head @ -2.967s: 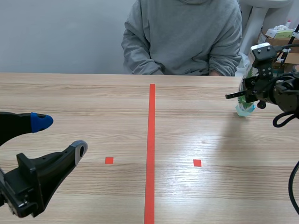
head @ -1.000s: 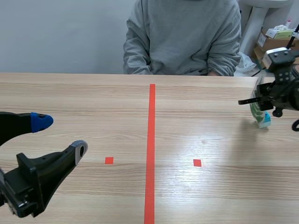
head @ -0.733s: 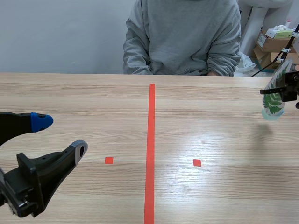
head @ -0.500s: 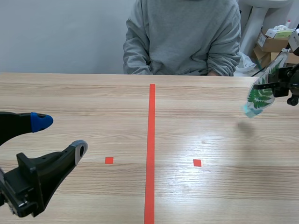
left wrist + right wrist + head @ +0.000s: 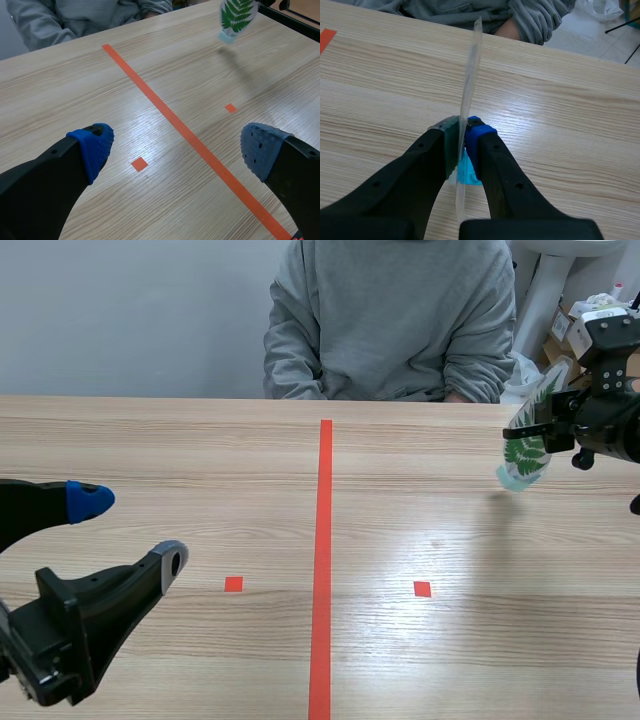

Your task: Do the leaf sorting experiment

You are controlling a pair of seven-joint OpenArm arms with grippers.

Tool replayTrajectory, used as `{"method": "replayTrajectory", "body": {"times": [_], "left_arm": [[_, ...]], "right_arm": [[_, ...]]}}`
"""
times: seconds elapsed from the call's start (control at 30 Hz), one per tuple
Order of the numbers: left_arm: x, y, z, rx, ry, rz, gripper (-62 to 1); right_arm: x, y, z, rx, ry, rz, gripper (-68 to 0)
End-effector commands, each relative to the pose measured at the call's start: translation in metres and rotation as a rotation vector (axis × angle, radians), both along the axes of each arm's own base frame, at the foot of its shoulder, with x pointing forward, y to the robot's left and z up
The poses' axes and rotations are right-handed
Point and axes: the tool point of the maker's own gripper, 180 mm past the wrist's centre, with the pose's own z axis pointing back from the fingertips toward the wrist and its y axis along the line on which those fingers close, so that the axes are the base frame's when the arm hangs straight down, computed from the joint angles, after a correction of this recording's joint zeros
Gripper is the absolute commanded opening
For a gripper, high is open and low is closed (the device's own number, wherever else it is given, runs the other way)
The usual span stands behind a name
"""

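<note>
hanging just above the table (image 5: pixel 200 440) toward its far right side, a clear laminated card with a green fern leaf (image 5: pixel 524 445) tilts with its pale blue end lowest. the right gripper (image 5: pixel 535 430) is clamped on the card, one pad against each face. the left gripper (image 5: pixel 130 532) sits low at the near left, fingers spread wide with nothing between them. a red tape line (image 5: pixel 322 540) runs down the table's middle, and a person in a grey hoodie (image 5: pixel 390 320) sits across.

A wooden table (image 5: pixel 150 440) is being crossed by a red tape line (image 5: pixel 322 560). Two red squares (image 5: pixel 233 584) are being shown beside it.
</note>
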Motion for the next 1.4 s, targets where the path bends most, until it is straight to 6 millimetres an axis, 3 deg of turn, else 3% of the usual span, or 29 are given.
{"method": "replayTrajectory", "body": {"times": [0.0, 0.83, 1.13, 1.3, 1.37], "left_arm": [[0.0, -0.003, 0.008, -0.024, -0.019, 0.0, -6.7], [-0.001, -0.003, 0.007, -0.023, -0.018, -0.001, -6.7], [-0.001, -0.003, 0.007, -0.023, -0.018, -0.001, -6.7], [-0.001, -0.003, 0.007, -0.023, -0.018, -0.001, -6.7], [-0.001, -0.003, 0.007, -0.023, -0.018, -0.001, -6.7]], "right_arm": [[0.007, -0.007, 0.016, -0.009, -0.049, -0.009, -66.8], [-0.006, -0.017, -0.008, -0.054, -0.016, -0.04, -65.8], [-0.006, -0.017, -0.008, -0.054, -0.016, -0.039, -34.5], [-0.007, -0.017, -0.009, -0.055, -0.011, -0.04, -13.0], [-0.008, -0.018, -0.011, -0.057, 0.005, -0.041, -10.5]]}}
